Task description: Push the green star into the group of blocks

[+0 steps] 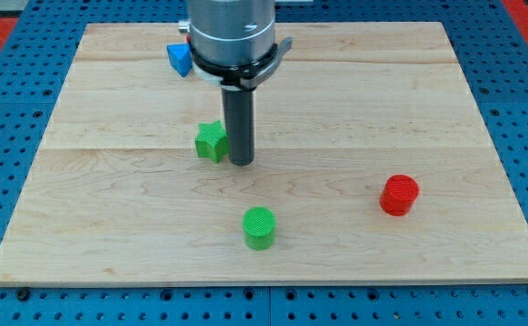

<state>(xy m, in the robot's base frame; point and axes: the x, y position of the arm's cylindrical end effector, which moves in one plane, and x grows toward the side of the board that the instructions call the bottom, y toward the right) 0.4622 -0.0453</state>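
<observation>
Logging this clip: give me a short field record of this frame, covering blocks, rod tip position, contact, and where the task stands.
board: wooden board on a blue pegboard surface
my tip: just at the view's right of the green star, touching or nearly so
green cylinder: toward the view's bottom, apart from the star
red cylinder: at the view's right, alone
blue block: at the view's top, partly hidden by the arm
task state: star not yet beside any other block

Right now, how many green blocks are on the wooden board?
2. The green star block lies near the board's middle, just to the view's left of my tip. The green cylinder block stands below, toward the view's bottom. The arm could hide others.
</observation>
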